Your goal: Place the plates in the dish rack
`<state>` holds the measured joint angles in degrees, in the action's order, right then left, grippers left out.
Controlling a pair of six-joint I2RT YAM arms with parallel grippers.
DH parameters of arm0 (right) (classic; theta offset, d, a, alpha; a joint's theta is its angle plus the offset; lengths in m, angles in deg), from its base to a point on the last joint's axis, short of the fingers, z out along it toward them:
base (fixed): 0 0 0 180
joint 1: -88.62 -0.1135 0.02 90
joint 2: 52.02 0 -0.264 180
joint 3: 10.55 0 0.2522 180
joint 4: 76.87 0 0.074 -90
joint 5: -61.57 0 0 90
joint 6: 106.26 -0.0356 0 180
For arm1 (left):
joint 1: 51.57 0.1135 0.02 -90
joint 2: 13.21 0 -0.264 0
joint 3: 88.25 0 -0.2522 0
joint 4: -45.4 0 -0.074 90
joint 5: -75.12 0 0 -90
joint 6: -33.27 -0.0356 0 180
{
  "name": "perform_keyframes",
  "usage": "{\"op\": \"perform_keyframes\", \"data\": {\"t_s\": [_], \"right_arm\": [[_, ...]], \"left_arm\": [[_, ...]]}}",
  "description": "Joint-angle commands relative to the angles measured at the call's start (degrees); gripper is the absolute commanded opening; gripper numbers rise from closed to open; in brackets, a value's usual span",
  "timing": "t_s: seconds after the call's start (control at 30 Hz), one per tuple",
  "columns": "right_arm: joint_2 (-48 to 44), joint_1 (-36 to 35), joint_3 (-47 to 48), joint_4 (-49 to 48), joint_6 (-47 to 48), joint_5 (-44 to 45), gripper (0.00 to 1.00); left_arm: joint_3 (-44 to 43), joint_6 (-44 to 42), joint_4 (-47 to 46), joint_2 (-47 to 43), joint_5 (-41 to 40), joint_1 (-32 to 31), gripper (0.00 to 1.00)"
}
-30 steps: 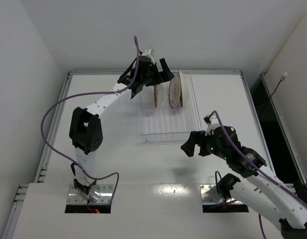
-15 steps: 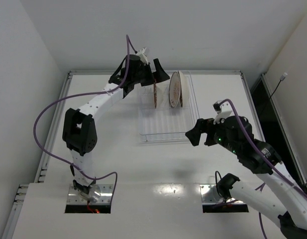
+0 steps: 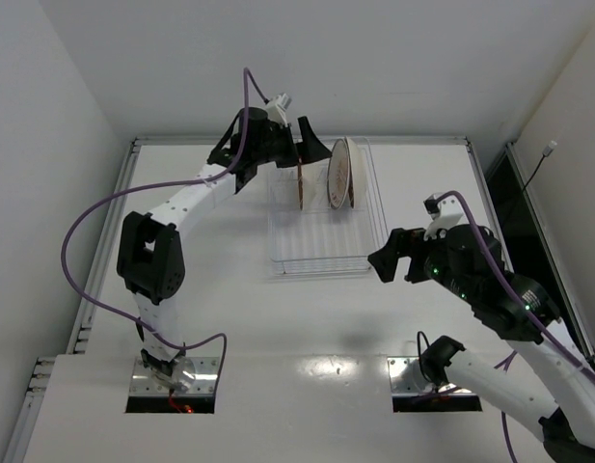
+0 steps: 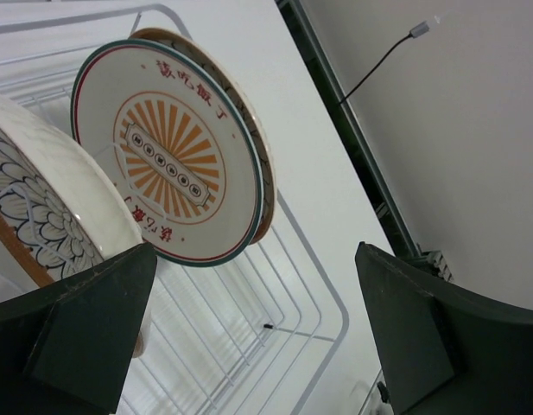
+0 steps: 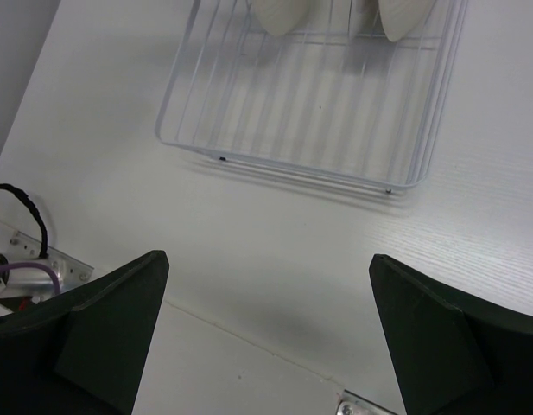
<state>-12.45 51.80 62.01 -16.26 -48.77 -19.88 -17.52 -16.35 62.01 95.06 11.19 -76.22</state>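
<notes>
The dish rack (image 3: 326, 236) lies at the table's far middle, with three plates on edge in its far half. A floral plate (image 3: 301, 183) (image 4: 41, 203) stands left. A sunburst plate with red marks (image 3: 338, 174) (image 4: 167, 164) leans against a brown-rimmed plate (image 3: 350, 174) (image 4: 264, 164) behind it. My left gripper (image 3: 311, 151) (image 4: 257, 333) hovers open just above the floral plate, holding nothing. My right gripper (image 3: 389, 265) (image 5: 270, 333) hangs open and empty over bare table near the rack's near right corner. The right wrist view shows the rack (image 5: 309, 104) and the plates' lower edges (image 5: 283, 13).
White walls close in the table on the left, back and right. A raised rim (image 3: 297, 141) runs along the far edge just behind the rack. The arm bases (image 3: 172, 371) sit in cut-outs at the near edge. A purple cable (image 3: 94, 222) loops beside the left arm.
My left gripper has moved only slightly near the floral plate, which stays standing in the rack. My right arm has risen and swung rightward, gripper still open.
</notes>
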Motion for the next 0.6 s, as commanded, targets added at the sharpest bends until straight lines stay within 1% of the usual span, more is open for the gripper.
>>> {"op": "perform_keyframes", "data": {"t_s": [0.0, 0.13, 0.23, 0.33, 0.37, 0.43, 0.47, 0.5, 0.57], "right_arm": [[-0.46, 0.26, 3.24, 0.17, 0.70, 2.07, 1.00], [-0.46, 0.26, 4.48, 0.79, 1.22, 4.97, 1.00], [0.84, 0.26, 5.79, 1.49, 0.61, 7.26, 1.00], [2.61, 0.26, 7.19, 2.19, 0.08, 9.01, 1.00], [3.75, 0.26, 8.07, 2.19, 0.08, 9.02, 1.00], [5.07, 0.26, 8.86, 2.19, 0.08, 10.25, 1.00], [5.08, 0.26, 8.87, 2.19, 0.08, 10.25, 1.00], [5.69, 0.26, 8.87, 2.19, 0.08, 10.95, 1.00], [6.47, 0.26, 8.26, 2.19, -0.53, 11.66, 1.00]], "left_arm": [[0.05, -3.19, 2.23, -3.14, 1.10, 0.83, 0.99], [2.69, -6.01, 3.04, -7.27, -0.05, 1.35, 0.99], [2.08, -7.76, 6.02, -9.73, -0.05, 1.35, 0.99], [2.08, -10.40, 9.18, -14.56, -3.12, 1.35, 0.99], [2.69, -12.59, 11.19, -17.27, -4.17, 1.35, 0.99], [5.58, -16.11, 12.52, -20.45, -6.19, 1.35, 0.99], [7.33, -17.17, 12.53, -24.12, -8.72, 1.35, 0.99], [11.26, -17.87, 11.14, -25.90, -9.97, 1.35, 0.99], [14.37, -19.63, 7.98, -28.45, -12.95, 1.35, 0.99]]}}
